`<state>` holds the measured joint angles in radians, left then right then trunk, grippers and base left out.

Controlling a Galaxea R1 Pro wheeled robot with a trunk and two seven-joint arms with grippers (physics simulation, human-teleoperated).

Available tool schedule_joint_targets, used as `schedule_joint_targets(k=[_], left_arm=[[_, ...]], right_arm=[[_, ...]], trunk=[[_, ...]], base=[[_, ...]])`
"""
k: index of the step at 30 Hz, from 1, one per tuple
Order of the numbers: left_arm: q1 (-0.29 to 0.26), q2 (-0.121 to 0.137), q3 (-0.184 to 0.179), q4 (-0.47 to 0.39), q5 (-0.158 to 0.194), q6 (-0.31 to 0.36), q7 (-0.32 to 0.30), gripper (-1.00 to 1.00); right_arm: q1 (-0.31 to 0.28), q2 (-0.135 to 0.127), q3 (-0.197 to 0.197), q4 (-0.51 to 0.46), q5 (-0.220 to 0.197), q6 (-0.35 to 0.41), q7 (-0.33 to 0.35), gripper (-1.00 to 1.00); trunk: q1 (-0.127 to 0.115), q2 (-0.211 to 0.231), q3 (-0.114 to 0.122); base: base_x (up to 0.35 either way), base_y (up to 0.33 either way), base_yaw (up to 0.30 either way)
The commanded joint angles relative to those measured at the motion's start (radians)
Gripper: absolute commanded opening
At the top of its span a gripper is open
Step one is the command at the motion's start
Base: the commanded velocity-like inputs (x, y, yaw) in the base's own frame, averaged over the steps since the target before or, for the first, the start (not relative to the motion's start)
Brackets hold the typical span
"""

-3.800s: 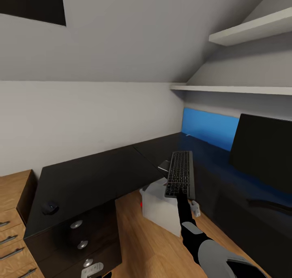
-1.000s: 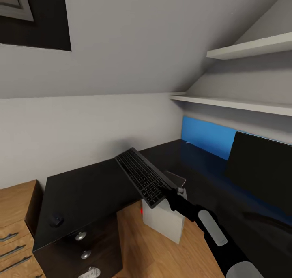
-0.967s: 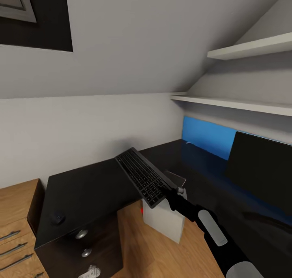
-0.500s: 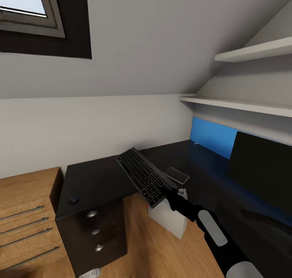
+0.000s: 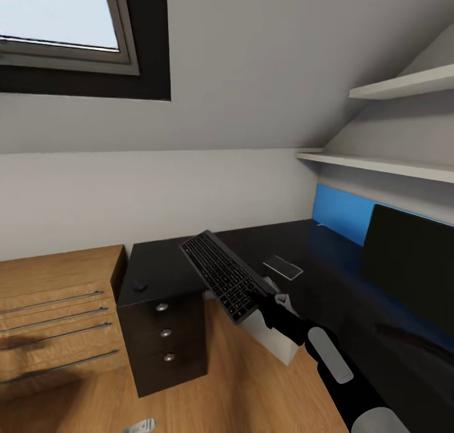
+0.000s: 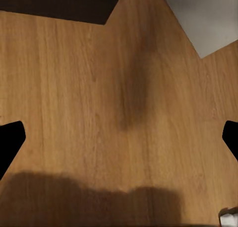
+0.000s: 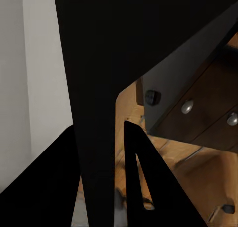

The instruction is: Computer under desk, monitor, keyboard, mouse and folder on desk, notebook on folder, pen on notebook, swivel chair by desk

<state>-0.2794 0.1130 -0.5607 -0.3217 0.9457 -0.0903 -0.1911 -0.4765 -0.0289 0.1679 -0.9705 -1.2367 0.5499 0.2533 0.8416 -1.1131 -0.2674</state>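
While the right gripper (image 5: 263,299) has its jaws closed on one short end, the keyboard (image 5: 221,274) juts out tilted over the desk (image 5: 302,250) edge — stiff, light, but levering hard on that end hold. Left gripper (image 6: 119,137) gapes over bare floor, holding nothing — better to pinch nearer the middle.

The keyboard (image 5: 222,275) is black with pale marks on its keys. The desk (image 5: 315,256) is shiny black, and its drawers (image 5: 166,332) are black with round silver knobs. The monitor (image 5: 410,266) is black. Behind it the wall panel (image 5: 340,213) is bright blue. The computer (image 5: 277,338) is light grey. The floor (image 6: 99,88) is brown wood with plank lines. The drawer chest (image 5: 57,319) is brown wood with silver handles. The walls (image 5: 252,73) are white-grey. The shelves (image 5: 391,165) are white. The skylight (image 5: 63,16) has a dark frame.
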Motion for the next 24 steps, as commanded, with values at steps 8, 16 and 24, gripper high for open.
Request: schedule_joint_targets(k=[8, 16, 24], left_arm=[[-0.001, 0.001, -0.009, 0.001, 0.010, -0.005, -0.002, 1.00], [-0.001, 0.001, -0.010, 0.001, 0.010, -0.005, -0.002, 1.00], [-0.001, 0.001, -0.010, 0.001, 0.010, -0.005, -0.002, 1.00]], right_arm=[[0.001, 0.000, 0.002, -0.001, -0.006, -0.003, 0.000, -1.00], [0.001, -0.001, 0.001, 0.000, -0.006, -0.004, 0.001, -1.00], [0.001, -0.003, 0.001, 0.001, -0.005, -0.004, 0.004, -1.00]], trunk=[[-0.001, -0.001, -0.001], [-0.001, -0.001, 0.000], [-0.001, -0.001, 0.000]], base=[[-0.287, -0.199, 0.248], [-0.257, -0.238, 0.194], [-0.290, -0.174, 0.020]])
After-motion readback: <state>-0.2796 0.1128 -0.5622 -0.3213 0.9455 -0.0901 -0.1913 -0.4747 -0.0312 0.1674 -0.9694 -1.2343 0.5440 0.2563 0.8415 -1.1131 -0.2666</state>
